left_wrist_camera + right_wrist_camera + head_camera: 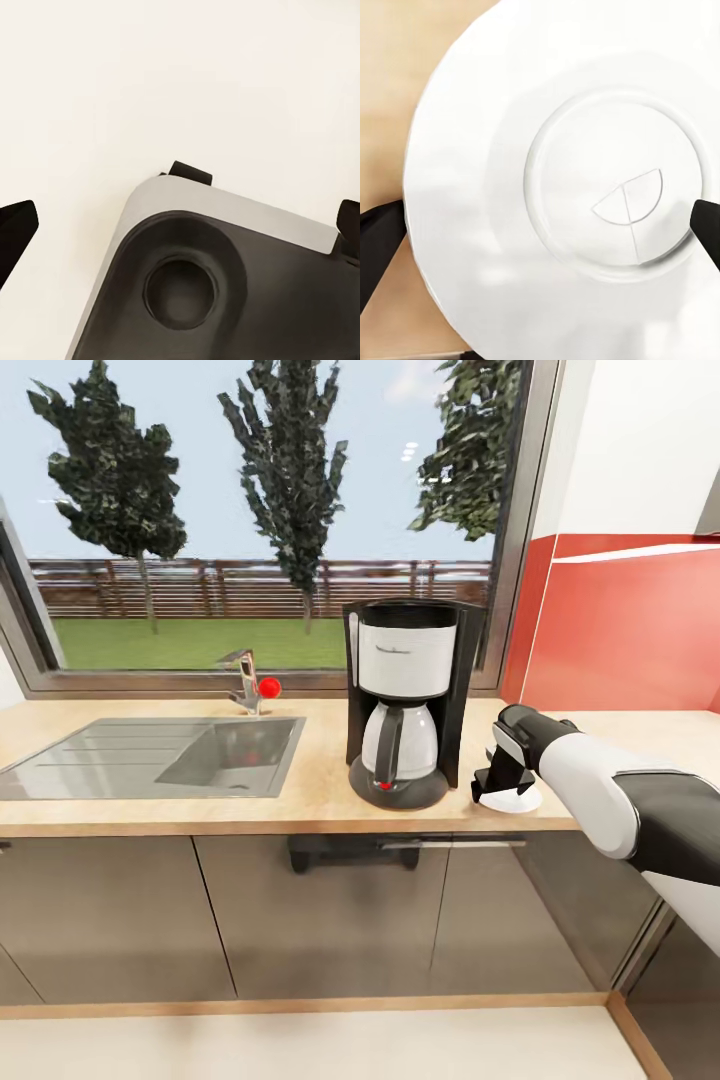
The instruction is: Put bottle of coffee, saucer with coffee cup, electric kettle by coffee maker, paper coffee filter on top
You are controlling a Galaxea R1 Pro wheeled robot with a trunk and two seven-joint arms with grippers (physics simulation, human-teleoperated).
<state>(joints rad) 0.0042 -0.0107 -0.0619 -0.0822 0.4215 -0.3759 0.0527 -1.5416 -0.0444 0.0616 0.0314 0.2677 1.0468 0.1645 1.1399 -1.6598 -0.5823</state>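
Beige wood-look surface (320, 800), long, set over grey cabinets (330, 920) below a wide window (260, 510) with trees and a fence outside.

Item: coffee maker (405, 700), black body with white upper panel, whitish carafe and small red switch at the base. Stands upright on the surface, to the right of the sink.

Item: sink (150, 758), steel, recessed in the surface, with draining board on its left side. Tap (243, 680) behind it, a red knob just beside the spout.

Item: saucer (512, 797), flat, round, white. Lies on the surface near the front edge, just beside the coffee maker on its right, apart from the base. In the right wrist view the saucer (562, 187) spans most of the frame, with a raised inner ring at its centre and beige wood showing past its rim.

Item: right pincer (497, 780), black, on a white and black arm reaching in from the right. Hangs directly above the saucer, pointing down; its two dark fingertips (379, 244) stand spread wide, one at the plate's rim, the other over the plate by its inner ring, gripping nothing.

Item: left pincer (180, 225), dark tips spread apart with nothing between them, over a grey and black part of the robot's own body (225, 285) against a pale floor.

Red wall panel (620, 630) to the right of the window.
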